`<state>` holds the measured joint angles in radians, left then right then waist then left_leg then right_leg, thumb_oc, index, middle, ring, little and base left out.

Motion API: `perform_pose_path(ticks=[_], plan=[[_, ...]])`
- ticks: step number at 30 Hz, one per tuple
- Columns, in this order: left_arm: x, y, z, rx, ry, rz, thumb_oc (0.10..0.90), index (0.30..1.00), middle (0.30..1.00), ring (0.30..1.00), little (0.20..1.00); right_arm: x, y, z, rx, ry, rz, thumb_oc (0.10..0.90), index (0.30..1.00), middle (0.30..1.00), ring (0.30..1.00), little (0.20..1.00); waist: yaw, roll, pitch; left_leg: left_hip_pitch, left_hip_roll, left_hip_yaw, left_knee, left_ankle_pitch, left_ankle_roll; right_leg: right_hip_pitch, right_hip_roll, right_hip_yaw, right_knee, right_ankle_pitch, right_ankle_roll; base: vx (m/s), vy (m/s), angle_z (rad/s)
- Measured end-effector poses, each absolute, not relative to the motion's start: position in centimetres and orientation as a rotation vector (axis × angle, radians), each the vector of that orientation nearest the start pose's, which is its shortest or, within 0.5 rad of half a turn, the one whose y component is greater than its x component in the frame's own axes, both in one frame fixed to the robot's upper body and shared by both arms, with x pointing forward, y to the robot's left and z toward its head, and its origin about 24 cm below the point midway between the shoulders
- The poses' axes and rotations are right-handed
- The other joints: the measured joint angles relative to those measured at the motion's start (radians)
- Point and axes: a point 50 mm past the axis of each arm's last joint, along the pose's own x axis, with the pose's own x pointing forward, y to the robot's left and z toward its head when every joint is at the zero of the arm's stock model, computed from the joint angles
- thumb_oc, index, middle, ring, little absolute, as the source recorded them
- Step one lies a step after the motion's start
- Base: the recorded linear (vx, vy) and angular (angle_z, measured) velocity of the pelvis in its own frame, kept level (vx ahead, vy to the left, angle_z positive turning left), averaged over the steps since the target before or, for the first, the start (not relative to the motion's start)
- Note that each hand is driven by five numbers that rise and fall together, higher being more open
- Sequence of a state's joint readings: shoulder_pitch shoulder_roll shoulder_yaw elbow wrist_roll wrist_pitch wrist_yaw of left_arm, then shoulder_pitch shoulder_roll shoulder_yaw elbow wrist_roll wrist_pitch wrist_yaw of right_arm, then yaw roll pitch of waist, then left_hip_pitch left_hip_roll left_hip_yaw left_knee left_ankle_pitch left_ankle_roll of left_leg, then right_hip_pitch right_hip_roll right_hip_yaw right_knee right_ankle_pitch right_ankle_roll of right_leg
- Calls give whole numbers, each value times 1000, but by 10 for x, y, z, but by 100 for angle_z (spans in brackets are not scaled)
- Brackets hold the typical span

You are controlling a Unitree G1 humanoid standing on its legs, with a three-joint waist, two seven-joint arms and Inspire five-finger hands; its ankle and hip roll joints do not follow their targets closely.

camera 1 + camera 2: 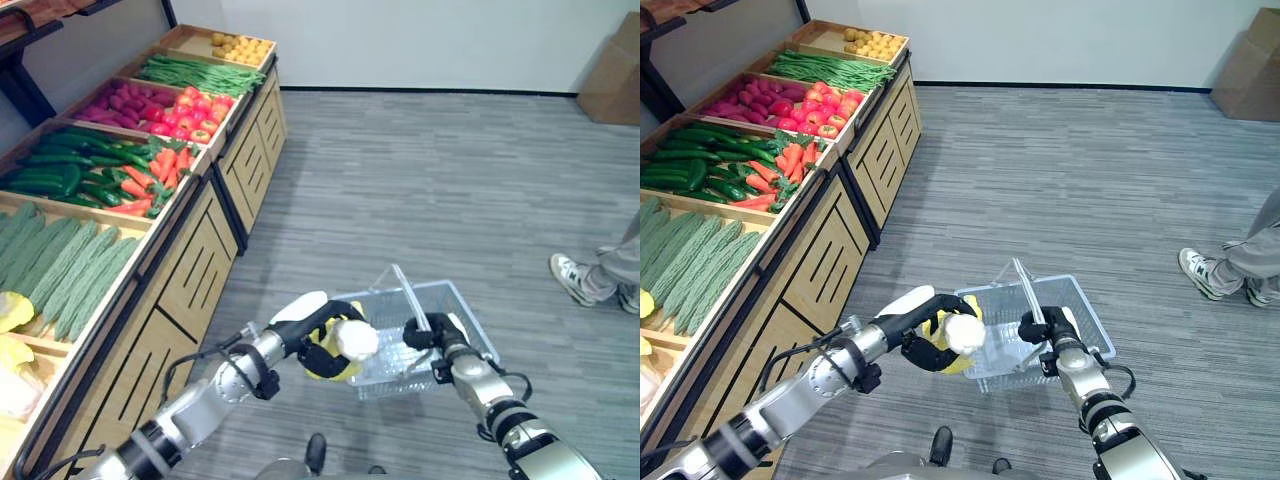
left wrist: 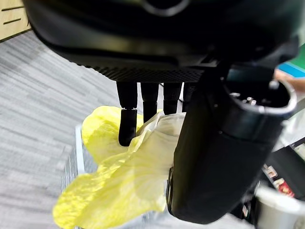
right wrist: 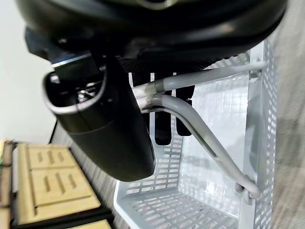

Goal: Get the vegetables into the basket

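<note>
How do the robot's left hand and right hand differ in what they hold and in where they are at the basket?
The left hand is curled round a yellow-white cabbage; the right hand grips the basket handle. The left hand is at the white basket's left rim; the right hand is above its middle. Both hands are shut.

The left arm reaches in from the lower left, bent at the elbow, its left hand point(image 1: 322, 338) curled around a yellow leafy vegetable point(image 2: 119, 176), fingers and thumb pinching it. The right arm comes up from the lower right, its right hand point(image 1: 432, 334) wrapped around the basket handle point(image 3: 200, 138).
</note>
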<state>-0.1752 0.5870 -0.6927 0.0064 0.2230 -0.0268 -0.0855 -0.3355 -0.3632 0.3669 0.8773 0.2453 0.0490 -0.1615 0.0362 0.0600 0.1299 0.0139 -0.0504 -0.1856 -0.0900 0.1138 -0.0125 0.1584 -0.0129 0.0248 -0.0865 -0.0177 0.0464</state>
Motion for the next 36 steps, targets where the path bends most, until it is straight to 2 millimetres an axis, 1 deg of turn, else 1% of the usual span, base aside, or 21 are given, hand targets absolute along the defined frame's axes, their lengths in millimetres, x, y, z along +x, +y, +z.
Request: perform_pose_path(ticks=[1,4,5,6,8,10,14,15,16,17,18,19,21,27,34,36], plan=[[237,99,14,864,-7,-806,400,300,300,300,300,274,-208,-60,-376,605,-25,400,300,300,300,300,-1,3,-2,-2,0,-1,1,5,4,-2,0,-2,0,0,0,0,0,0],[242,86,-2,903,34,-841,400,300,300,300,300,278,-196,-57,-395,580,14,400,300,300,300,300,-7,5,-3,-4,-1,-1,2,10,5,-4,0,-3,0,0,0,0,0,0],[244,81,-8,927,45,-854,400,300,300,300,300,279,-190,-56,-394,570,28,400,300,300,300,300,-14,5,-3,-6,0,-2,1,10,5,-6,0,-4,0,0,0,0,0,0],[245,73,-16,956,68,-871,400,300,300,300,300,281,-178,-55,-384,554,57,400,300,300,300,300,-30,5,-3,-8,0,0,2,10,5,-10,0,-5,0,0,0,0,0,0],[256,58,-26,1040,95,-914,400,300,300,300,300,282,-166,-54,-409,539,92,400,300,300,300,300,-37,6,-3,-16,1,1,2,11,4,-17,0,-4,0,0,0,-4,8,-5],[256,54,-26,1045,82,-913,400,300,300,300,300,282,-166,-54,-423,540,98,400,300,300,300,300,-53,6,-2,-23,2,4,2,11,4,-25,0,-2,0,1,0,-6,7,-4],[259,51,-27,1074,76,-914,400,300,300,300,300,282,-171,-54,-439,542,86,400,300,300,300,300,-58,7,-2,-29,2,8,2,10,3,-33,0,2,0,1,0,4,3,-2],[257,47,-30,1067,75,-913,400,300,300,300,300,282,-170,-54,-436,543,92,400,300,300,300,300,-61,7,-1,-30,3,9,2,9,2,-35,0,3,0,0,0,0,0,0],[258,48,-32,1070,89,-905,400,300,300,300,300,282,-173,-54,-443,546,85,400,300,300,300,300,-60,8,-1,-31,3,9,2,9,1,-36,1,3,0,0,0,0,0,0],[257,44,-33,1064,85,-910,400,300,300,300,300,282,-171,-54,-441,548,91,400,300,300,300,300,-64,8,1,-32,4,10,2,8,1,-38,1,3,0,0,0,-6,-2,-5],[257,45,-37,1097,97,-909,900,1000,1000,1000,1000,281,-170,-55,-443,549,96,400,300,300,300,300,-65,11,3,-34,5,14,2,8,0,-40,2,7,0,0,0,0,-11,-5],[258,47,-41,1113,117,-899,900,1000,1000,1000,1000,281,-167,-55,-438,550,111,400,300,300,300,300,-75,11,5,-35,6,14,2,8,0,-41,3,7,0,0,0,5,-9,-6],[258,49,-42,1145,117,-901,900,1000,1000,1000,1000,280,-163,-56,-443,550,124,400,300,300,300,300,-78,16,9,-35,8,15,2,7,-1,-42,5,7,0,0,0,0,0,0],[260,54,-42,1175,115,-892,900,1000,1000,1000,1000,282,-166,-53,-447,540,135,400,300,300,300,300,-77,21,33,-35,10,15,2,7,-2,-41,6,7,0,0,0,5,0,0],[261,57,-42,1198,111,-891,900,1000,1000,1000,1000,281,-165,-54,-443,543,143,400,300,300,300,300,-77,21,34,-32,10,14,2,7,-2,-39,6,6,-1,0,0,4,2,0],[261,57,-42,1198,111,-890,900,1000,1000,1000,1000,278,-167,-55,-430,547,136,400,300,300,300,300,-76,21,34,-29,10,15,1,6,-2,-35,6,6,-1,0,0,34,9,-1]])
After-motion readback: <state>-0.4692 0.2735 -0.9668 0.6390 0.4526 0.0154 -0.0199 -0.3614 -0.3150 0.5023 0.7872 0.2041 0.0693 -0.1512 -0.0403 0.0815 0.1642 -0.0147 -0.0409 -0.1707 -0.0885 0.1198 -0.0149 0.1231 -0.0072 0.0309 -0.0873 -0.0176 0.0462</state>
